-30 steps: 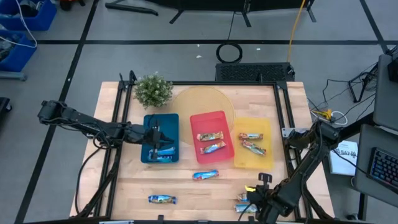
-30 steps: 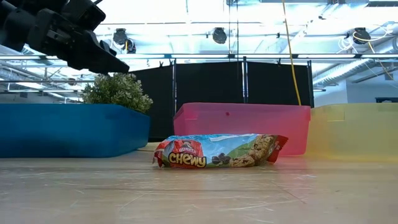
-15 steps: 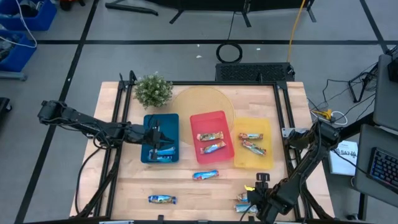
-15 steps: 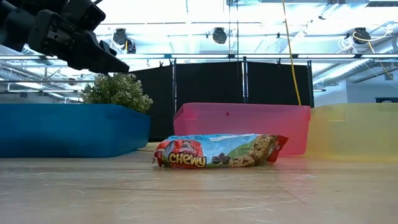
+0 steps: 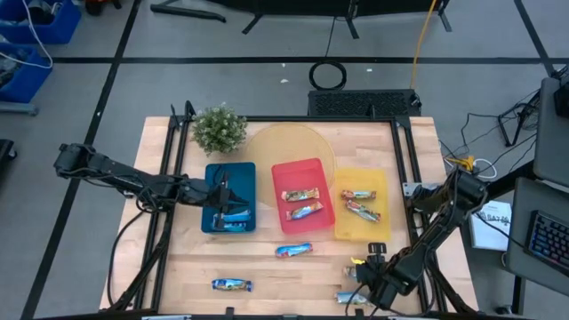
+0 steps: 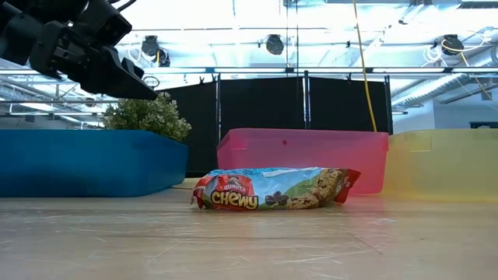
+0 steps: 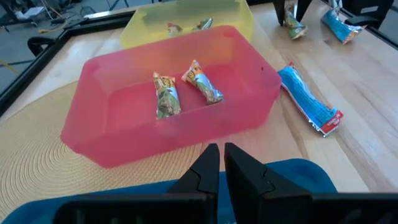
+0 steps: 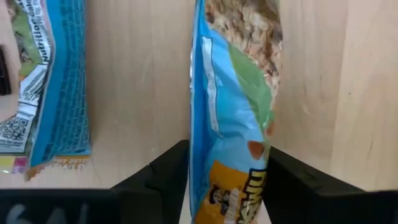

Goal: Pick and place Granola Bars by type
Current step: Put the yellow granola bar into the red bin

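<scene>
Right hand point(image 8: 227, 180) at the surface's point(image 5: 267, 271) near right corner, open around a granola bar point(image 8: 235, 93). Left hand point(image 7: 216, 163) over the blue tray point(image 5: 213, 182), fingers together, empty. Other bars scattered: two in the red tray point(image 5: 300, 169), two in the yellow tray point(image 5: 375, 227), two in the blue tray, rest loose. Likely light, crinkly, slippery foil; best pinched mid-length across the narrow width.

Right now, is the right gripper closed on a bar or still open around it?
Still open around it: in the right wrist view the right gripper has its fingers apart on either side of the granola bar.
</scene>
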